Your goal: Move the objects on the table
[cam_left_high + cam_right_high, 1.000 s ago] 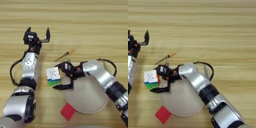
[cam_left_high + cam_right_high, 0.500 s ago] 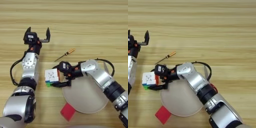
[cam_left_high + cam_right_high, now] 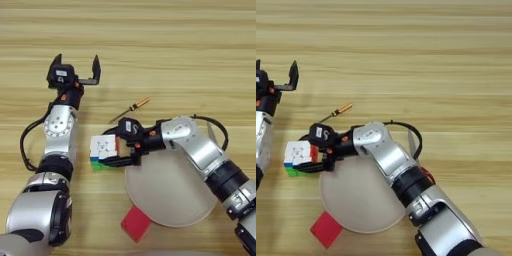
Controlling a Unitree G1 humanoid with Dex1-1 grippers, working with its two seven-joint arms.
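Wooden table (image 3: 165, 45), right claw (image 3: 114, 147) gripping Rubik's cube (image 3: 102, 151)

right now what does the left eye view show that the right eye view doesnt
Only the left eye view shows the whole left arm and both open fingers of the left gripper. Only the right eye view shows more bare table to the right. Both show the right gripper at the cube, the screwdriver, the plate and the red block.

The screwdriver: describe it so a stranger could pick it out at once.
Start at the round beige plate near the table's front edge. Just beyond its far rim and the right gripper holding the Rubik's cube lies the screwdriver. It is the only thin, stick-like thing, with an orange handle.
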